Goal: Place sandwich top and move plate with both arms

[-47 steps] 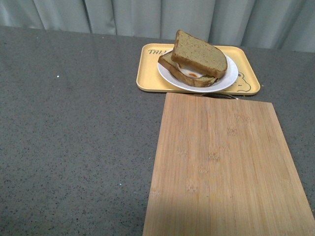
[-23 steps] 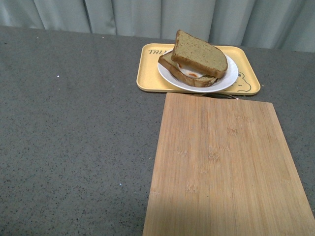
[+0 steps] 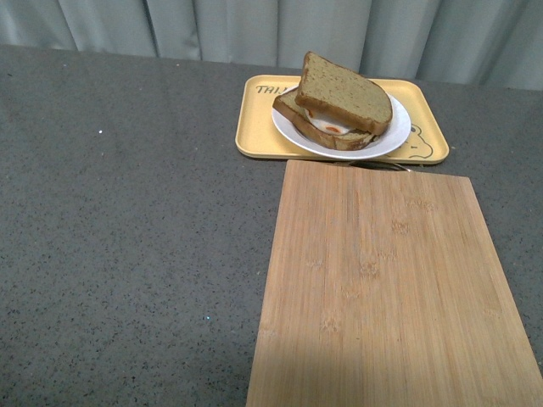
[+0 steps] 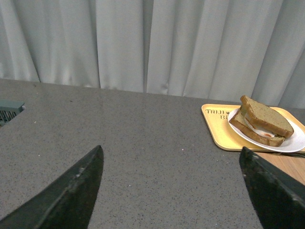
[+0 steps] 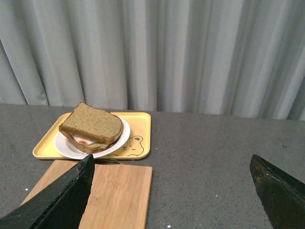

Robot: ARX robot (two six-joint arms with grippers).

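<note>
The sandwich top already lies on the egg slice, skewed and tilted so that it overhangs toward the back right, and both sit on the plate. The plate rests on the yellow tray near the back edge of the counter, its front rim close to the tray's front edge and just behind the far end of the cutting board. Judging from that, the bread step looks done and the plate move is what remains.

Neither arm shows in the front view. In the left wrist view the left gripper is spread wide with nothing between its fingers, and the plate lies ahead of it and well off toward the robot's right, well apart. In the right wrist view the right gripper is likewise wide open and empty; the plate lies ahead and off toward the robot's left, also well apart, with the board's far end between.

So the plate lies forward of both grippers and between their lines of sight. It sits right of the counter's middle in the front view, so the right arm probably has the shorter reach, though the pictures do not settle it. The plate is round and offers no long axis; the likely approach is one gripper to each side rim, left and right.
</note>
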